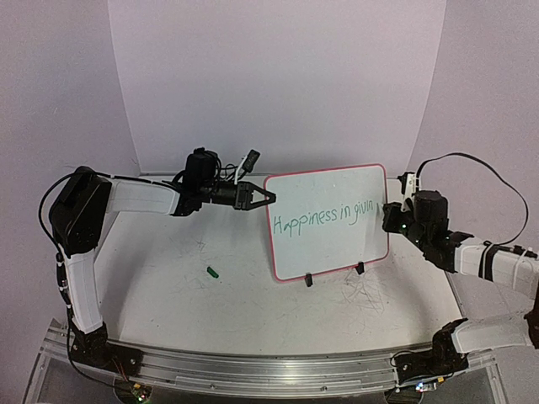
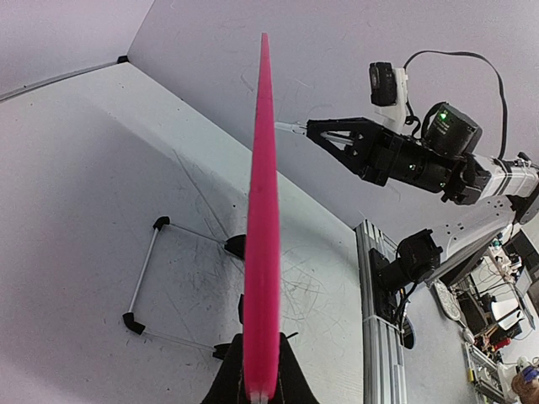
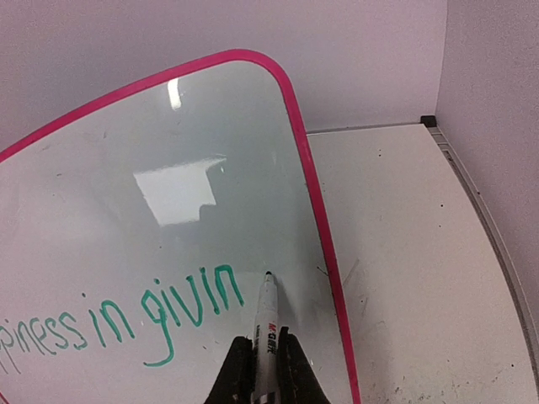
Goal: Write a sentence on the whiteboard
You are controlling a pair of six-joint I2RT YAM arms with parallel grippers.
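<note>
Smoothly glossy, round-cornered, pink-rimmed whiteboard (image 1: 327, 252)

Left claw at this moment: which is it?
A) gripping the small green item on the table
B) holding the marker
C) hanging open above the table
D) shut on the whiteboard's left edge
D: the left claw is shut on the pink-rimmed left edge of the whiteboard, whose rim rises out of its grip in the left wrist view; the marker sits in the right claw.

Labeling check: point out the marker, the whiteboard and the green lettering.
marker (image 3: 269, 310): right wrist view, white barrel.
whiteboard (image 1: 333, 252): top external view, bare lower face.
green lettering (image 3: 192, 307): right wrist view, word "givin".
</note>
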